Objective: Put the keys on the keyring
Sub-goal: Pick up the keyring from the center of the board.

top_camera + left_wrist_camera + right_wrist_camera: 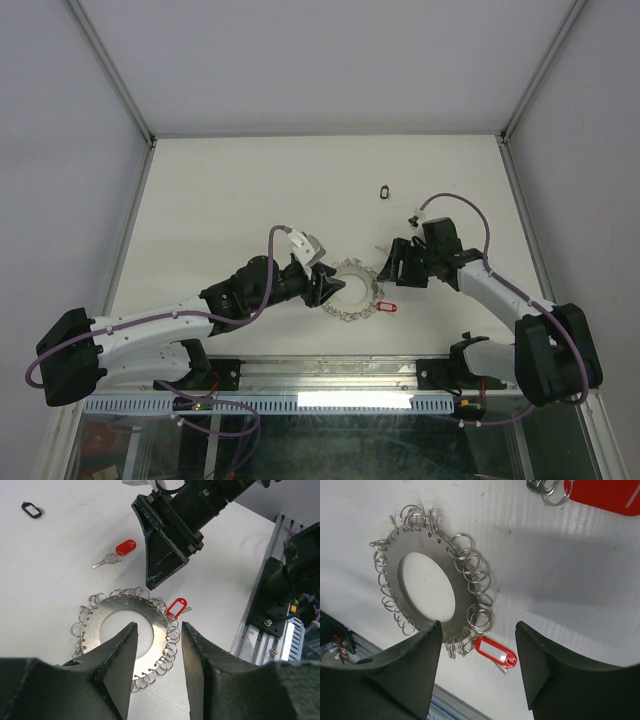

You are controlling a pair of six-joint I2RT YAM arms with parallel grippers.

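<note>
White-shelled arms, black joints, purple cables; left hand and right hand have black wedge fingers

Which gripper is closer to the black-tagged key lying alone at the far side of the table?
Right. The right gripper is on the near side of the black-tagged key, almost in line with it. The left gripper is farther off to the left, at the rim of the keyring.

The left arm stretches from the near left corner toward the middle of the worktop, jaws half apart and pointing nearly level. The right arm bends in from the near right corner, jaws wide apart.
</note>
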